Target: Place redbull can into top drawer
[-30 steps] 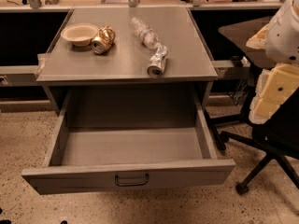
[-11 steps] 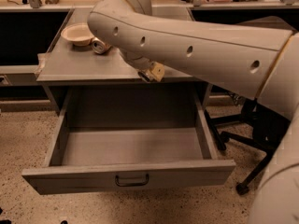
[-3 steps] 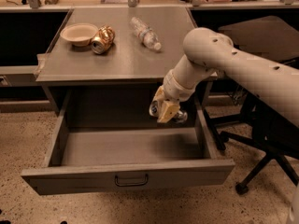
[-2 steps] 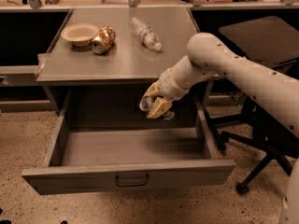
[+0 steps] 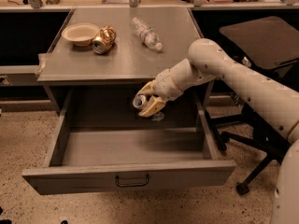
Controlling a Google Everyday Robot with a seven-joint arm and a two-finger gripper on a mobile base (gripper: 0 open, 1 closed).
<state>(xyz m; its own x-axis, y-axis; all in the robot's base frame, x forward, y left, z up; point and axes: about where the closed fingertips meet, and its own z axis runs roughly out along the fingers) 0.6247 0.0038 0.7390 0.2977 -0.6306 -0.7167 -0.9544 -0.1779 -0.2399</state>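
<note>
The top drawer (image 5: 126, 178) is pulled fully out, grey, with a small dark bar handle on its front panel; its inside is bare. My gripper (image 5: 147, 102) reaches in from the right and hangs above the back of the drawer, just under the cabinet top's front edge. It is shut on the redbull can (image 5: 140, 100), a slim silver can held roughly level with its dark round end pointing left. The fingers cover most of the can.
On the grey cabinet top (image 5: 126, 55) stand a cream bowl (image 5: 80, 33), a gold and copper can (image 5: 103, 39) on its side, and a clear plastic bottle (image 5: 145, 33) lying down. A black office chair (image 5: 261, 45) stands to the right of the drawer.
The can has left the cabinet top and is now in my gripper. Over the last second the gripper carried it leftward and slightly up over the open drawer.
</note>
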